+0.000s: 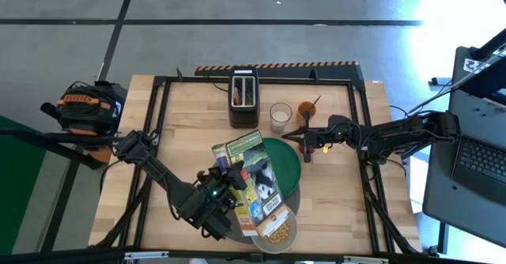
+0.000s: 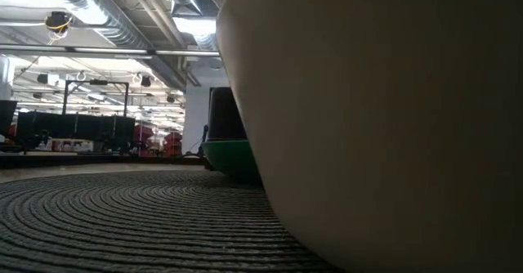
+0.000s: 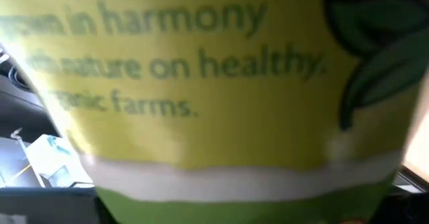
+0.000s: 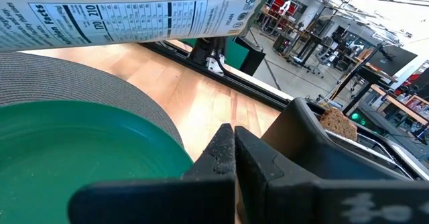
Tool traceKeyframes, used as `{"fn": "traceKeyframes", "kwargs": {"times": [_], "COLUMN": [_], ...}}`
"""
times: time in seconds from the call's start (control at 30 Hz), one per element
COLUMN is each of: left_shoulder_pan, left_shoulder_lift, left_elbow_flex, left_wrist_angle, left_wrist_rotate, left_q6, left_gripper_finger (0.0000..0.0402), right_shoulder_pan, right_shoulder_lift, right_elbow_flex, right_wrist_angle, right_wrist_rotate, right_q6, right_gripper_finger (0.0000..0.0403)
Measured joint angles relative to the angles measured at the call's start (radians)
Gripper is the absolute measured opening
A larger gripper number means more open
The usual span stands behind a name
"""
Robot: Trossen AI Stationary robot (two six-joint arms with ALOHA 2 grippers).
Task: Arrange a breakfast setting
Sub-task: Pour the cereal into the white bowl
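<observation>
My left gripper [image 1: 228, 188] holds a yellow-green cereal box [image 1: 251, 181], which fills the left wrist view [image 3: 201, 83]. The box slants with its near end over the pale bowl [image 1: 278, 234], which holds yellow cereal [image 1: 277, 235]. The bowl [image 2: 376, 126] and the green plate [image 1: 286, 165] sit on the round grey mat [image 2: 122, 216]. My right gripper [image 4: 233, 150] is shut and empty at the plate's right edge [image 1: 307, 144]. A brown toast slice [image 4: 338, 123] stands in the black toaster [image 1: 243, 96]. A red apple shows partly under my right gripper, and a spoon handle sticks out of the orange cup. My left gripper holds the cereal box by its left long side [image 1: 234, 186], coming from the table's left. The box itself hides the fingers in the wrist view, so the kind of hold does not show. The box is lifted clear and tilted, its near end down over the bowl.
A glass of milk [image 1: 280, 115] and an orange cup [image 1: 307, 110] stand at the far side, right of the toaster. Bare wood lies left of the mat and at the table's right side [image 1: 340, 193].
</observation>
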Motion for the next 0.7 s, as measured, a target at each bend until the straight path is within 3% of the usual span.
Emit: {"fn": "traceKeyframes", "kwargs": {"times": [0.7], "left_shoulder_pan": [-0.007], "left_shoulder_lift": [0.000], "left_elbow_flex": [0.000], "left_wrist_angle": [0.011], "left_wrist_rotate": [-0.021], "left_q6": [0.025], "left_gripper_finger": [0.0212], "right_shoulder_pan": [0.000], "right_shoulder_lift": [0.000], "right_elbow_flex": [0.000], "right_wrist_angle": [0.000], "right_wrist_rotate": [0.000], "right_q6": [0.000], "right_gripper_finger": [0.0000]}}
